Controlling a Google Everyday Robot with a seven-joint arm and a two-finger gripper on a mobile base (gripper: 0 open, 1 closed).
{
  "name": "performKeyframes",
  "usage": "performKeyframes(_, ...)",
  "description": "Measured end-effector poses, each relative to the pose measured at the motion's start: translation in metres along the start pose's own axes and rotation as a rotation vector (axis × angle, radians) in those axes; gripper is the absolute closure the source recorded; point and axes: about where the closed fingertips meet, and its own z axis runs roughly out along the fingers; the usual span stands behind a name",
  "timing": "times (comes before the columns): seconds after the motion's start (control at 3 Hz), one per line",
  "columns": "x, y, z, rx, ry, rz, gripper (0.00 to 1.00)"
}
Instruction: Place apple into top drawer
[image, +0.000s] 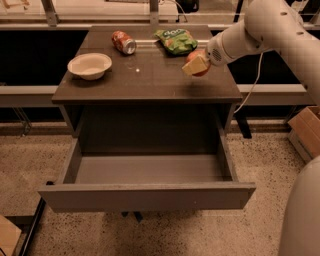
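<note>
My gripper (196, 65) is at the right side of the dark counter top (145, 80), shut on the red apple (197, 53). A pale yellowish finger (193, 66) covers the apple's front, so only its top and lower right edge show. The apple hangs a little above the counter, near the middle of its right side. The top drawer (147, 197) is pulled fully open below the counter's front edge. Its grey inner floor (150, 169) is bare. The apple is behind and above the drawer's right rear corner.
A white bowl (90, 65) stands at the counter's left. A red soda can (123, 42) lies at the back, with a green chip bag (175, 40) beside it. A cardboard box (306, 131) is on the floor at right. My white body (300, 215) fills the lower right.
</note>
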Motion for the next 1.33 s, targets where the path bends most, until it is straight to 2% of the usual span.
performKeyframes(0.33,-0.030,0.038,-0.014,-0.046,-0.047,-0.110,1.00)
performKeyframes(0.67,-0.048,0.090,-0.020,-0.120,-0.066,-0.219,1.00)
performKeyframes(1.0,-0.052,0.155,-0.019,-0.253,-0.061,-0.307,1.00)
performKeyframes(1.33,-0.045,0.212,-0.014,-0.381,-0.037,-0.386,1.00)
